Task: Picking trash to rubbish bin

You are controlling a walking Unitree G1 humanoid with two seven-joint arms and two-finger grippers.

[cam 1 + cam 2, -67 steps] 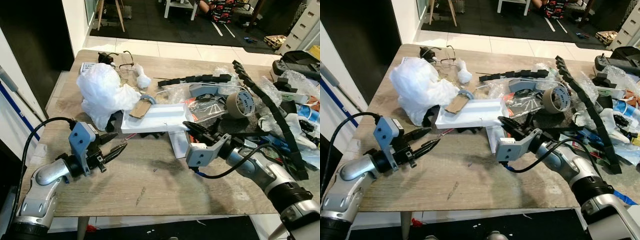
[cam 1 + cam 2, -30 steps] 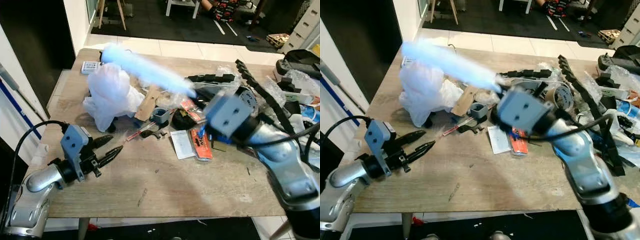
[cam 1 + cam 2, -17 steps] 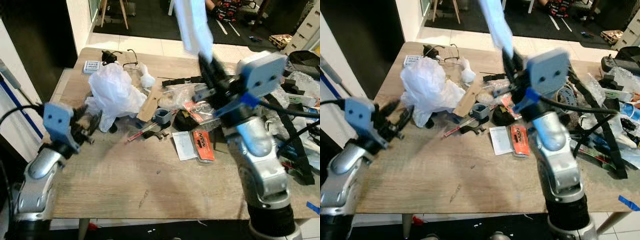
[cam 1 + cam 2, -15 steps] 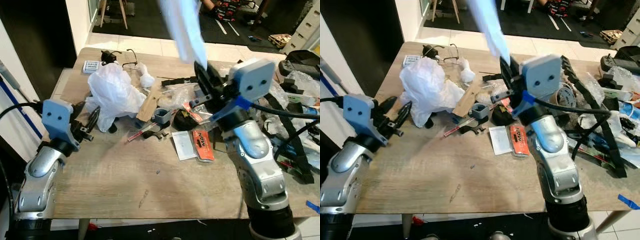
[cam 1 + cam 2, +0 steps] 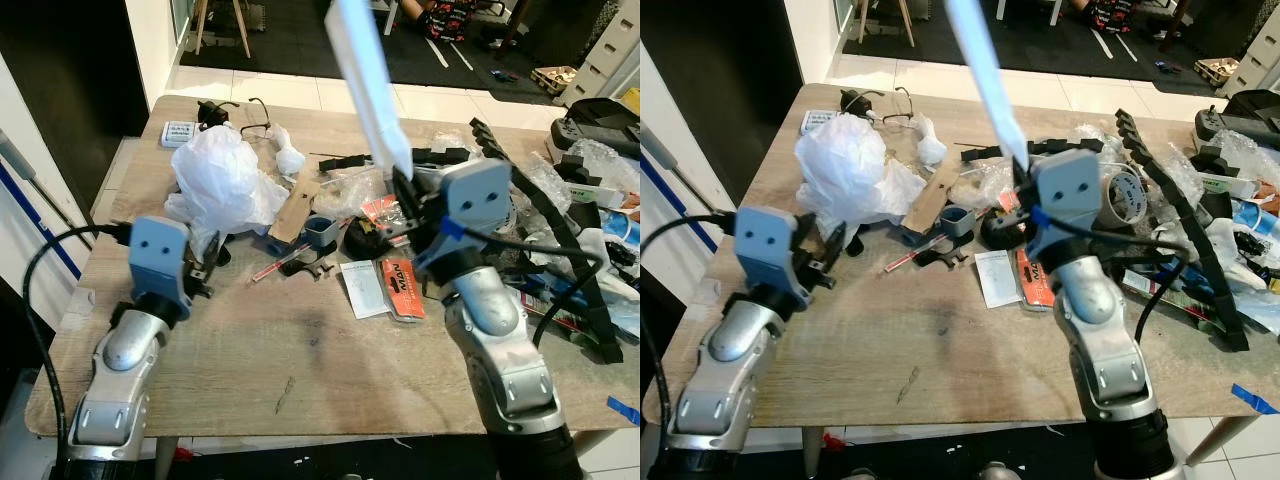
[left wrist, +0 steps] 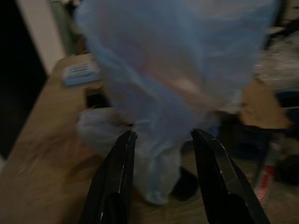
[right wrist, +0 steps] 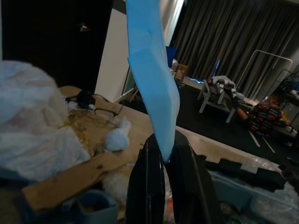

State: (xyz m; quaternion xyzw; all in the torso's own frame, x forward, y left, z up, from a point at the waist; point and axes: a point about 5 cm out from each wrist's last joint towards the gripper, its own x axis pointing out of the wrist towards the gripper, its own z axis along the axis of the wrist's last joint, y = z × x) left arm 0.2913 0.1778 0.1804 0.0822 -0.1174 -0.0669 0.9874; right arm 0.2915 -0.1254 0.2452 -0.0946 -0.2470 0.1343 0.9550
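White tray pinched aloft, white bag lined up for the other arm

Nearest, the left gripper (image 6: 161,140) hangs low over the wooden table (image 5: 300,370) with its fingers parted and empty, aimed at the crumpled white plastic bag (image 5: 225,180) just ahead. The right gripper (image 7: 161,156) is closed on the bottom end of a shallow white tray, which stands steeply up over the clutter. Held only by its tip, the tray could swing or slip from the fingers as the arm turns, and it may sweep the tape roll (image 5: 1118,197) or the loose packets beside it. The bag looks soft and may drag neighbouring scraps such as the cardboard piece (image 5: 297,203). Farther back lie spectacles (image 5: 250,115), then pale floor tiles and a dark mat (image 5: 300,40); I see no bin.
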